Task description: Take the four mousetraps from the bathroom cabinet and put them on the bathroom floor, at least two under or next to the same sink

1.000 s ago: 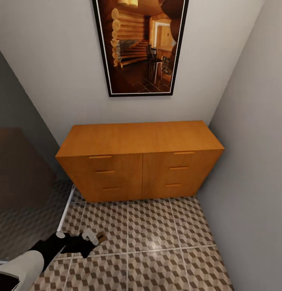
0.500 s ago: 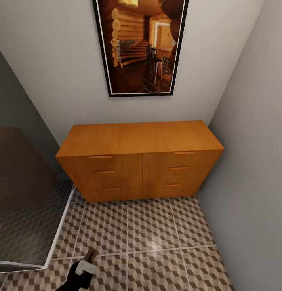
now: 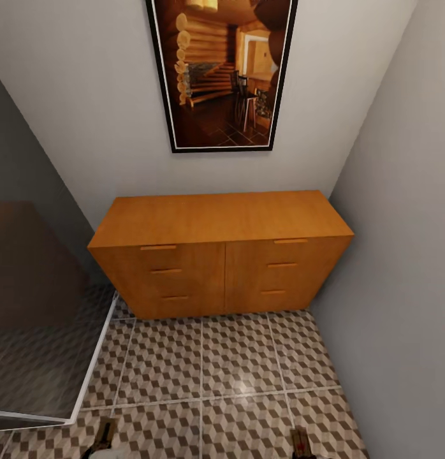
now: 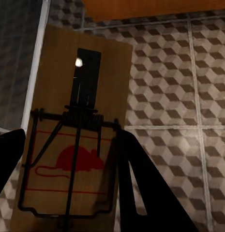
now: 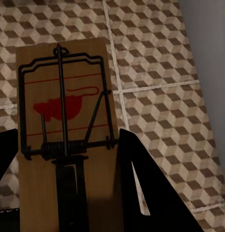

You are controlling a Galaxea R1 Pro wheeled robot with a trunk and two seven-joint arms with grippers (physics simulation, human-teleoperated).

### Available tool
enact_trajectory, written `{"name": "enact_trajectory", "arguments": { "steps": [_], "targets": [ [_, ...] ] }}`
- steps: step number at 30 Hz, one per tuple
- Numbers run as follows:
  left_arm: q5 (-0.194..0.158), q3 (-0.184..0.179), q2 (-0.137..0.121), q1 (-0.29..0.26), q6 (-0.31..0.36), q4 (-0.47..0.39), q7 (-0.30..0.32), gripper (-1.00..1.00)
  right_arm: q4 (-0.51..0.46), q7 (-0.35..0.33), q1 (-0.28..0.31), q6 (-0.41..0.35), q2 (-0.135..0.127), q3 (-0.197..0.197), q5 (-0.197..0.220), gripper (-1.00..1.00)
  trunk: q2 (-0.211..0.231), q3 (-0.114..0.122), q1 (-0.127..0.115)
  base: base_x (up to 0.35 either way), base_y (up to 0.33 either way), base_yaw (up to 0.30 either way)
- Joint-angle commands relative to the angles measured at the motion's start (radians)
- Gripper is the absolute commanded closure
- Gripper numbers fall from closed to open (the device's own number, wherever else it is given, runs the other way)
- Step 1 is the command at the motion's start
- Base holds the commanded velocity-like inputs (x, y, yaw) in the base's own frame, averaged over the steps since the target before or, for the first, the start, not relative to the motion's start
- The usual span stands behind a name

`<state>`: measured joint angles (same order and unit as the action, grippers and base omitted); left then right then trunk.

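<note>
The orange-brown cabinet point(image 3: 221, 255) stands against the far wall with all its drawers closed. My left gripper point(image 4: 71, 142) is shut on a mousetrap point(image 4: 76, 96), a wooden board with a red mouse print and a wire bar; its tip point(image 3: 106, 433) pokes up at the bottom left of the head view. My right gripper point(image 5: 68, 137) is shut on a second mousetrap point(image 5: 68, 72), whose end point(image 3: 300, 441) peeks in at the bottom right. Both traps hang above the cube-patterned bathroom floor point(image 3: 235, 370). The sink is out of view.
A glass partition with a white frame point(image 3: 88, 366) closes off the left side. A grey wall point(image 3: 401, 255) runs close along the right. A framed picture point(image 3: 219, 70) hangs above the cabinet. Open tiles lie between me and the cabinet.
My left arm has drawn back from the lower left floor to the bottom edge, with its trap. The right trap has come into sight at the bottom right.
</note>
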<state>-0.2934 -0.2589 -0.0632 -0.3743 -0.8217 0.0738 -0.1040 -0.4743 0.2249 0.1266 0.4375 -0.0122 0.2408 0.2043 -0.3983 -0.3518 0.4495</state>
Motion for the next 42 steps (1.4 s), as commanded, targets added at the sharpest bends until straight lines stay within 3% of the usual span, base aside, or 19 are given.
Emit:
{"name": "enact_trajectory", "arguments": {
  "steps": [1,3,5,8,22,42],
  "targets": [
    [-0.032,-0.010,-0.002,0.004,-0.005,0.003,-0.010,1.00,-0.001,0.002,0.001,0.017,-0.002,0.010,0.013,1.00,-0.002,-0.002,0.001,0.000,0.000,0.000],
    [-0.085,-0.010,-0.005,0.012,-0.006,0.004,-0.011,1.00,0.003,0.002,0.001,0.045,-0.004,0.011,0.012,1.00,-0.002,-0.002,0.001,0.000,0.000,0.000],
    [-0.113,-0.010,-0.006,0.017,-0.006,0.004,-0.011,1.00,0.005,0.002,0.001,0.065,-0.004,0.013,0.012,1.00,-0.002,-0.002,0.001,0.000,0.000,0.000],
    [-0.123,-0.010,-0.005,0.021,-0.005,0.004,-0.011,1.00,0.006,0.002,0.001,0.072,-0.004,0.014,0.011,1.00,-0.002,-0.002,0.001,0.000,0.000,0.000],
    [-0.127,-0.010,0.000,0.025,-0.002,0.004,-0.010,1.00,0.012,0.004,0.001,0.076,-0.008,0.012,0.011,1.00,-0.002,-0.005,0.001,-0.016,0.000,0.198],
    [-0.127,-0.010,0.000,0.025,-0.001,0.004,-0.010,1.00,0.014,0.006,0.001,0.076,-0.008,0.012,0.010,1.00,-0.002,0.012,0.001,-0.203,0.000,0.254]
  ]
}}
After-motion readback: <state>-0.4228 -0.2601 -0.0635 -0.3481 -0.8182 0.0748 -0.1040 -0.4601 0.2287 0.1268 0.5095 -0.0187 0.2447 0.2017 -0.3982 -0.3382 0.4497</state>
